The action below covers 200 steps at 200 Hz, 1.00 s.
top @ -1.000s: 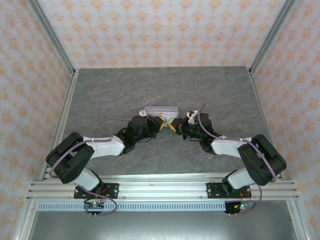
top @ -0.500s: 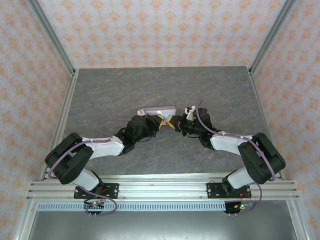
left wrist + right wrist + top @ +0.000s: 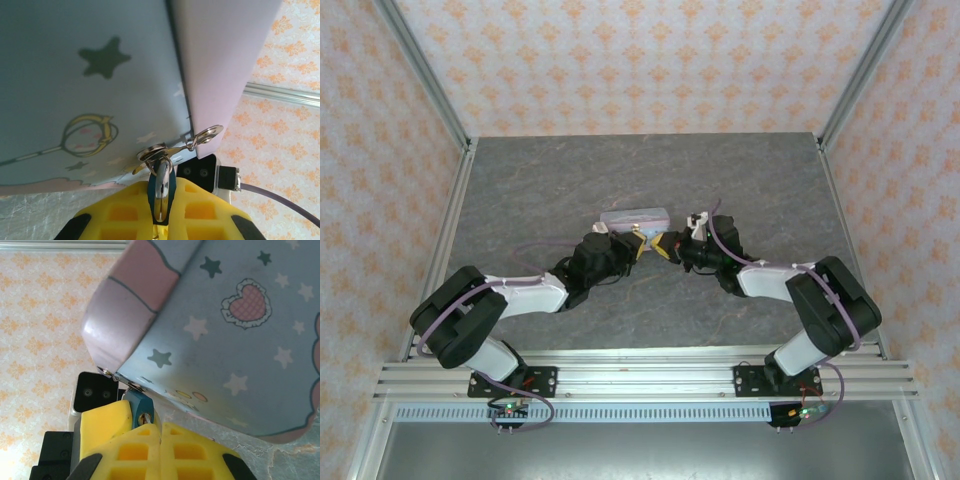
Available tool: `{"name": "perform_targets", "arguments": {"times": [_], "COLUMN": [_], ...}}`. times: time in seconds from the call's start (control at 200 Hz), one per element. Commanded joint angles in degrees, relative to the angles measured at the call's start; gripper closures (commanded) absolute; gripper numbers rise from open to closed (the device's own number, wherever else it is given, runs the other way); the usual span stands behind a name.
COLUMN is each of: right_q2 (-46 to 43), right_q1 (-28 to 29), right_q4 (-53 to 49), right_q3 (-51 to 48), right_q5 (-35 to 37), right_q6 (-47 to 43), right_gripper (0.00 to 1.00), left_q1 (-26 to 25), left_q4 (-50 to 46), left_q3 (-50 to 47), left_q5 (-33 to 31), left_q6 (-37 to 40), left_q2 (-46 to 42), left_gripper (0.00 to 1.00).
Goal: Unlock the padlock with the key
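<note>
The tiny teal padlock point(image 3: 170, 182) hangs by its silver shackle point(image 3: 161, 192) from the hasp of the pastel tin point(image 3: 90, 85). My left gripper point(image 3: 161, 200) is shut on the padlock's body, its yellow fingers point(image 3: 120, 212) on either side. In the right wrist view the padlock point(image 3: 139, 404) shows its brassy keyhole, with the tip of the key point(image 3: 145, 418) in it. My right gripper point(image 3: 161, 429) is shut on the key, whose bow is hidden between the pads. From above, the left gripper point(image 3: 638, 245) and right gripper point(image 3: 666, 249) meet just in front of the tin point(image 3: 634, 215).
The tin point(image 3: 235, 330) stands close over both grippers on the grey stone-patterned table point(image 3: 740, 180). Aluminium posts and patterned walls enclose the table on three sides. The left gripper's finger point(image 3: 102, 427) sits right beside my right fingers.
The right gripper has barely moved, its forearm swinging. The tin has shifted slightly left. The left arm has barely moved.
</note>
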Motion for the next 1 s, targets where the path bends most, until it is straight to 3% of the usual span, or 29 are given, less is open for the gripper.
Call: {"name": "perform_targets", "arguments": {"times": [0.0,0.28,0.555,0.701,0.996], "right_q2": [1.7,4.04,-0.17,-2.33,-1.68], "right_q1": [-0.51,-1.0,-1.04,-1.51,-2.3], "right_q4": [4.07,11.44,5.04,-2.73,0.04], "right_q3": [2.51,4.4,5.52,5.14,1.07], "right_q5": [1.37,-4.81,-8.89,-7.16,-5.03], "right_q6": [0.81,4.65,-3.06,-7.44,-5.16], "right_gripper": [1.0,1.0,1.0,1.0,1.0], "left_q1": [-3.32,-3.48,-3.42,-3.41,-2.72], "left_q4": [4.96,5.1,5.0,4.88,3.54], "left_q3": [1.02,1.19,0.91,0.5,-0.12], "left_q5": [7.27,7.08,7.28,6.99,5.58], "left_q6": [-0.08,0.03,0.95,1.15,1.37], "left_q2": [-2.74,-2.18,-1.07,-0.64,-1.31], "left_gripper": [1.0,1.0,1.0,1.0,1.0]}}
